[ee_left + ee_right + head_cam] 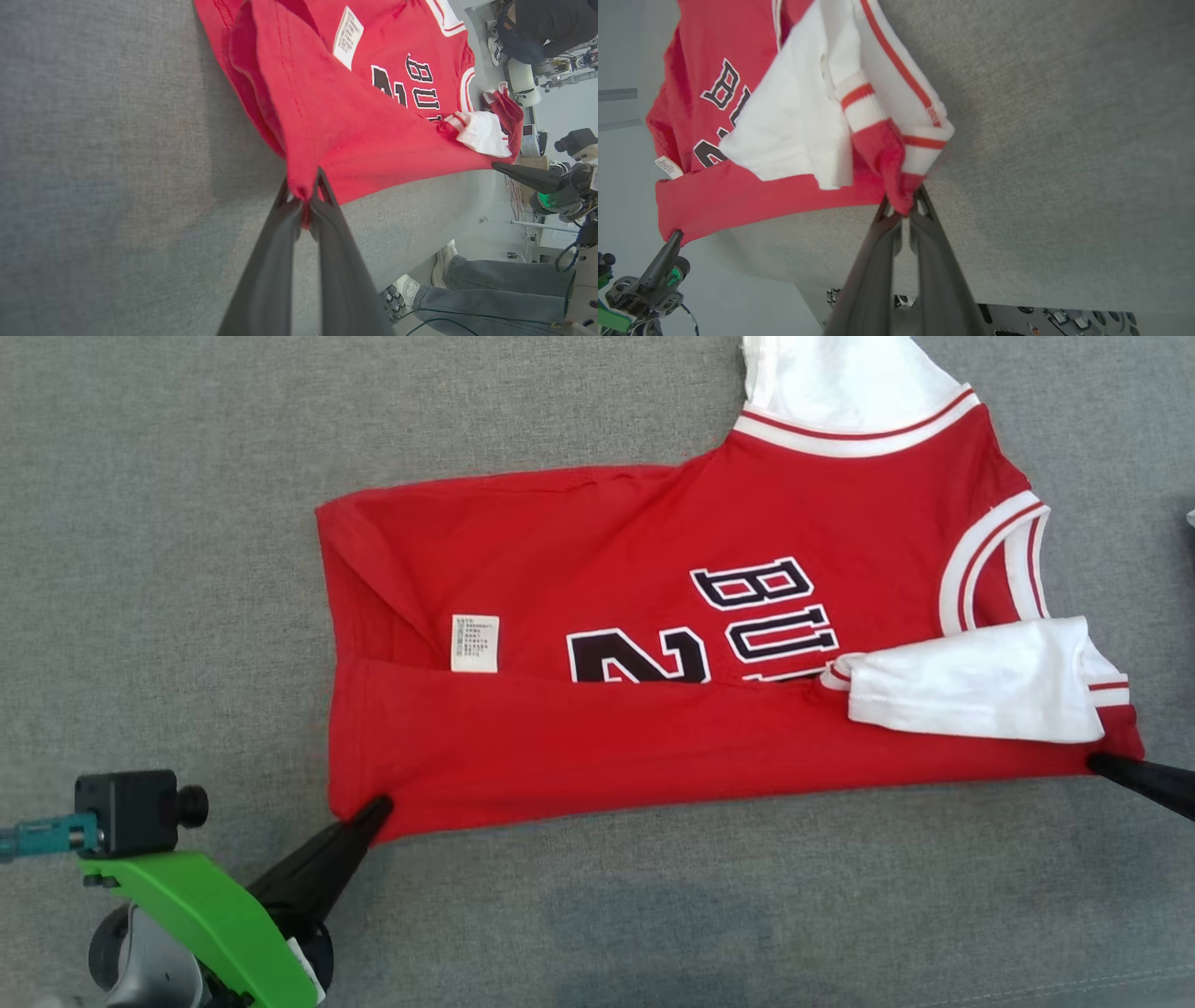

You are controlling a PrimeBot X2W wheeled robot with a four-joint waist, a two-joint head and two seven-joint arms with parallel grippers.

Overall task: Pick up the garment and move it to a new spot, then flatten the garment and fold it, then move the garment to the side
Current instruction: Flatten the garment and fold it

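— Head view: from above, looking steeply down on the grey cloth-covered table [187, 523], far enough back for nearly the whole red jersey with white sleeves and black lettering [607, 747].
— The wrists?
— Left wrist: low and close, sighting along the left claw [304, 198] toward the hem corner. Right wrist: just as close, along the right claw [903, 205] toward the sleeve end.
— Shared ground?
— Same jersey in all three, plus the opposite claw in either wrist view.

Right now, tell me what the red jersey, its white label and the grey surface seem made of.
Red jersey: soft matte knit, likely cotton; it creases and sags limply at the lifted corners.
Label: thin smooth fabric tape, white with fine print.
Grey surface: coarse matte woven cloth, speckled weave visible; possibly upholstery.
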